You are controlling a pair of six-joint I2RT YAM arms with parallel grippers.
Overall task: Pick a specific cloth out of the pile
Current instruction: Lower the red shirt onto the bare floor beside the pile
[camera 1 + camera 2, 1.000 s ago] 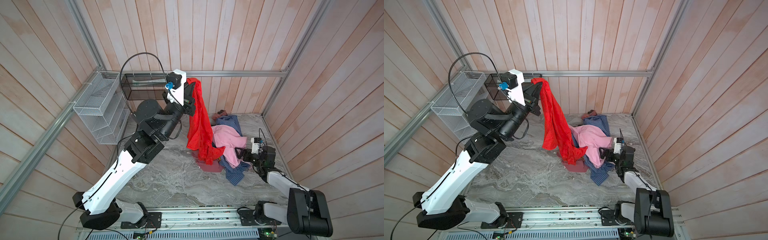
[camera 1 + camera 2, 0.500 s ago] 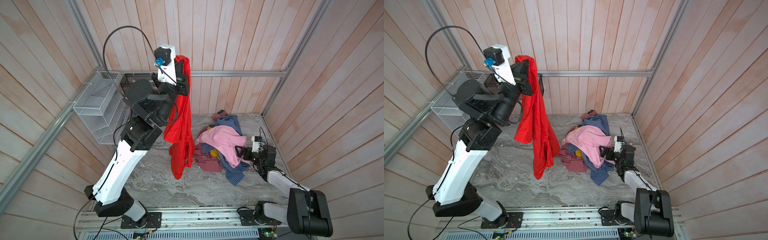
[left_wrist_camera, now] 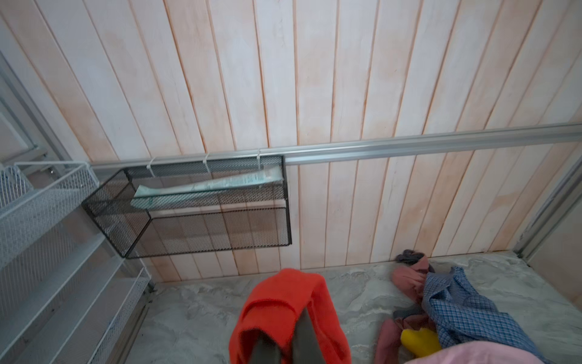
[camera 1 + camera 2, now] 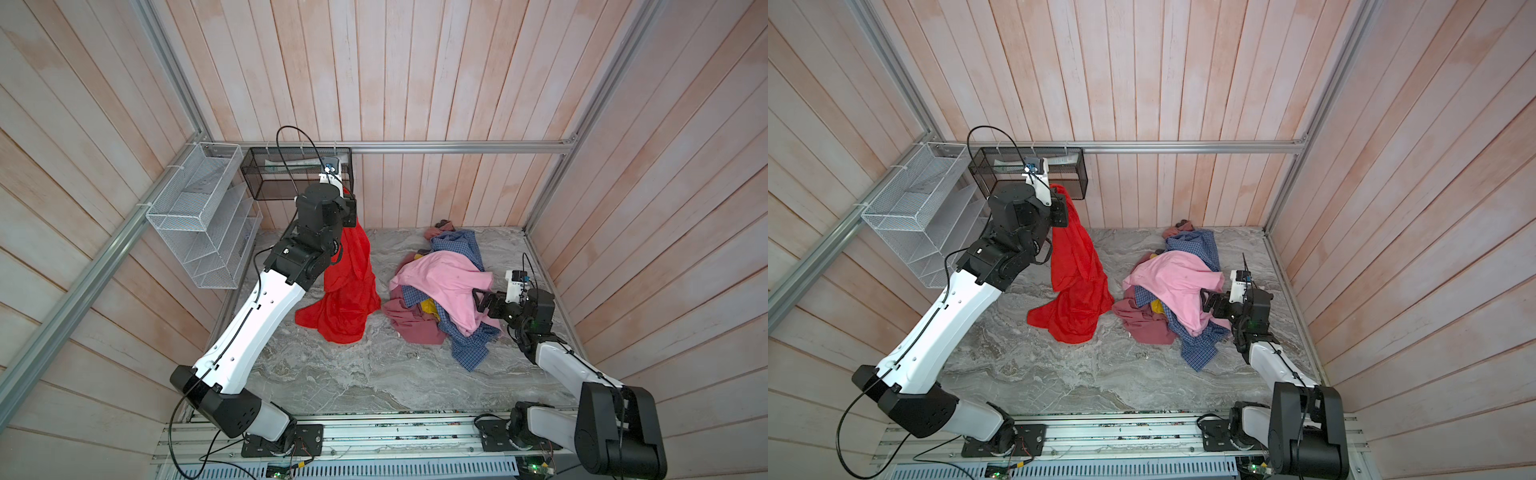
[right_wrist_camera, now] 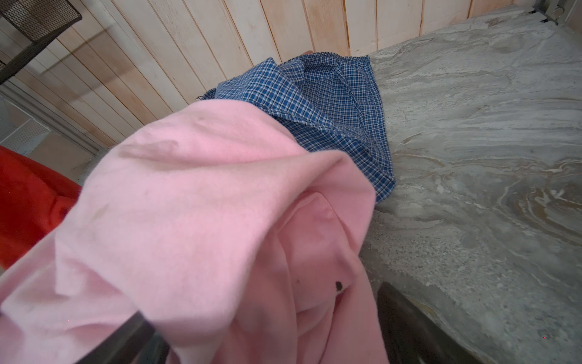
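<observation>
The red-orange cloth (image 4: 347, 291) (image 4: 1077, 286) hangs from my left gripper (image 4: 350, 212) (image 4: 1060, 210), which is shut on its top end. Its lower part lies bunched on the marble table (image 4: 332, 374), left of the pile (image 4: 446, 286) (image 4: 1179, 286) and apart from it. In the left wrist view the cloth (image 3: 283, 302) wraps both dark fingers (image 3: 304, 337). My right gripper (image 4: 481, 300) (image 4: 1208, 304) sits low at the pile's right edge. Its jaws stand wide apart, and the light pink cloth (image 5: 195, 205) is draped between and over them.
The pile also holds blue checked shirts (image 4: 457, 245), a dusty maroon cloth (image 4: 409, 324) and a bit of yellow (image 4: 428, 307). A black mesh basket (image 4: 291, 176) hangs on the back wall. A white wire rack (image 4: 199, 220) is on the left wall.
My left arm has come down from high above the table. The red-orange cloth, which hung free, now rests its lower end on the table. The right arm has not moved.
</observation>
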